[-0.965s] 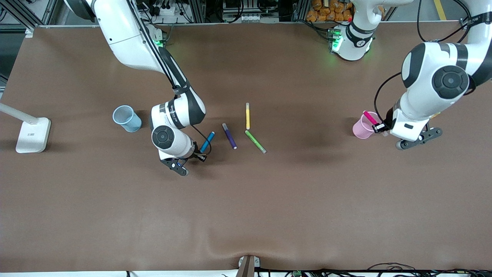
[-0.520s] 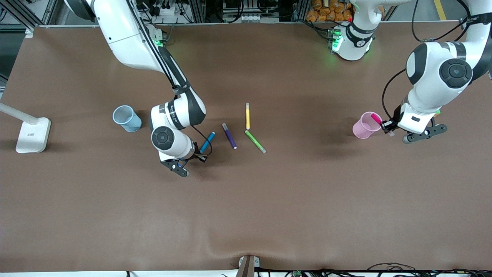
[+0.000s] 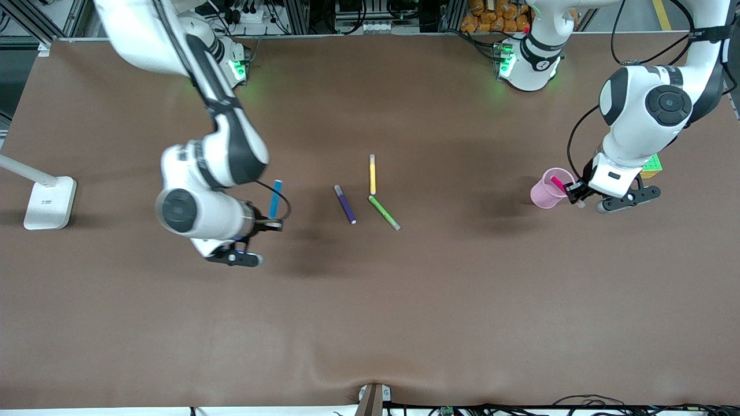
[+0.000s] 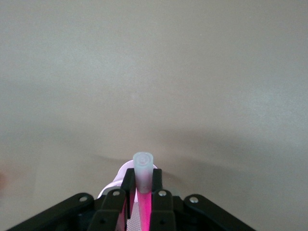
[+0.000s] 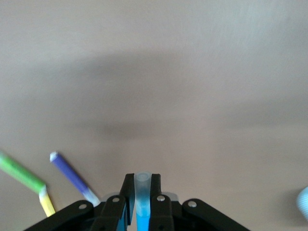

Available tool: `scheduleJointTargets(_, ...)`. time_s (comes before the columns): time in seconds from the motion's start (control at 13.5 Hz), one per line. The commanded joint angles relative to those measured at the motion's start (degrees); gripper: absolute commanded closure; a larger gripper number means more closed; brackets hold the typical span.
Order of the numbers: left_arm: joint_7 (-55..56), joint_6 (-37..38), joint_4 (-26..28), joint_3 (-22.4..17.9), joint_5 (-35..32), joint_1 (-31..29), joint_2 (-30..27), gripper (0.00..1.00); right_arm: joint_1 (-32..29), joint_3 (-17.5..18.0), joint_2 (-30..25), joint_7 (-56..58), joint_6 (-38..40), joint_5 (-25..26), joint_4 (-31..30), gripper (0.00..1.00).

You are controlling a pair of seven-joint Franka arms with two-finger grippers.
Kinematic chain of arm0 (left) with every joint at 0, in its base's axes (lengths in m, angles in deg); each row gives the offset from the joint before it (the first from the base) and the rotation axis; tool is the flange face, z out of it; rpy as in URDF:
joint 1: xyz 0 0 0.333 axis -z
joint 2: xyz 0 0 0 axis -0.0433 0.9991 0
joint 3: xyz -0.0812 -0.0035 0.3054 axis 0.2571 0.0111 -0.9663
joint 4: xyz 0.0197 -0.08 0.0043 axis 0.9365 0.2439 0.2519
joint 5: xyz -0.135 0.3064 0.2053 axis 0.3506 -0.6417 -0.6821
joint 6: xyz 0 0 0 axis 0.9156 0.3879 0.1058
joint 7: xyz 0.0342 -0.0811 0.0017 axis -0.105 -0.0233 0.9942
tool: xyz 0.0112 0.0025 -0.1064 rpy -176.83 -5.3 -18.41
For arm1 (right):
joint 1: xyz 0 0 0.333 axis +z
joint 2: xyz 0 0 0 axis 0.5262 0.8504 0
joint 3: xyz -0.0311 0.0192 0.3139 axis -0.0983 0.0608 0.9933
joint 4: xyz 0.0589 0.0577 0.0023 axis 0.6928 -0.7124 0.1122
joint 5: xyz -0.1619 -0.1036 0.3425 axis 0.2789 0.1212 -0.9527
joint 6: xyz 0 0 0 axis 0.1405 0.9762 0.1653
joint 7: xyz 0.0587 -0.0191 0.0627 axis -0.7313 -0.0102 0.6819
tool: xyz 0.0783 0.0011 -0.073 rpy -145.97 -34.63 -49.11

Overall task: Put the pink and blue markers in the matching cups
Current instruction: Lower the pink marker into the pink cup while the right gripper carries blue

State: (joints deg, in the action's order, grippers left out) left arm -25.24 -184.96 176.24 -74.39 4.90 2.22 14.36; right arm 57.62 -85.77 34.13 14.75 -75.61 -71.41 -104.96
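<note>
Blue marker (image 3: pixel 276 198); pink marker (image 3: pixel 557 184), pink cup (image 3: pixel 546 190).

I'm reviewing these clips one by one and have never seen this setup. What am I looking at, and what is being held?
Two white robot arms work at a brown table. One picture looks down from a high camera facing them; the other two come from cameras on each wrist. The right pincer holds a blue marker in the air. The left pincer holds a pink marker in the air above the pink cup. Purple, yellow and green pens lie mid-table. The blue cup shows only in the right wrist view.
</note>
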Motion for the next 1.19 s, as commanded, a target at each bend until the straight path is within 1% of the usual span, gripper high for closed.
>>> scheduleJointTargets(0.0,-0.57,-4.99,3.82,0.16,-1.06,-0.44,-1.21,1.00,-4.59,0.93,-5.68,15.10,4.36,-0.66,-2.15,1.00)
scheduleJointTargets(0.07,-1.09,-5.36,4.36,0.16,-1.06,-0.79,-1.38,1.00,-5.47,0.85,-7.70,19.07,6.13,-0.66,-2.93,1.00)
scheduleJointTargets(0.22,-1.62,-5.45,4.89,0.25,-1.15,-1.76,-1.56,1.00,-7.49,0.93,-13.23,24.96,7.02,-0.84,-8.45,1.00)
scheduleJointTargets(0.37,-2.76,-5.45,6.20,0.25,-1.15,-1.84,-3.22,1.00,-9.68,0.85,-18.51,33.13,4.14,-4.42,-17.14,1.00)
scheduleJointTargets(0.52,-3.38,-5.45,7.52,0.25,-1.15,-2.54,-4.37,1.00,-12.41,0.85,-22.82,44.71,-0.16,-7.06,-26.01,1.00)
scheduleJointTargets(0.59,-3.29,-5.54,7.79,0.25,-1.15,-2.81,-4.46,1.00,-13.55,0.85,-24.49,50.77,-1.66,-9.43,-29.80,1.00)
scheduleJointTargets(0.67,-3.29,-5.54,7.79,0.25,-1.15,-2.81,-4.20,1.00,-15.48,0.85,-24.94,57.71,-2.03,-12.24,-31.75,1.00)
scheduleJointTargets(0.74,-3.29,-5.97,7.88,0.25,-1.15,-2.90,-3.94,1.00,-18.20,0.85,-24.25,67.00,-1.86,-14.87,-32.12,1.00)
scheduleJointTargets(0.82,-3.29,-7.20,8.57,0.25,-1.15,-2.81,-3.85,1.00,-20.40,0.85,-23.20,77.19,-1.51,-18.73,-32.38,1.00)
scheduleJointTargets(0.89,-3.21,-9.04,9.80,0.33,-1.15,-2.81,-3.93,1.00,-21.99,0.85,-22.06,84.77,-0.72,-21.99,-32.99,1.00)
scheduleJointTargets(0.97,-3.21,-10.10,10.77,0.25,-1.15,-2.81,-3.94,1.00,-22.87,0.85,-21.35,90.07,0.33,-24.28,-33.44,1.00)
scheduleJointTargets(1.11,-3.21,-11.33,10.95,0.25,-1.15,-2.81,-3.59,1.00,-25.24,0.85,-19.24,98.78,1.56,-26.49,-33.27,1.00)
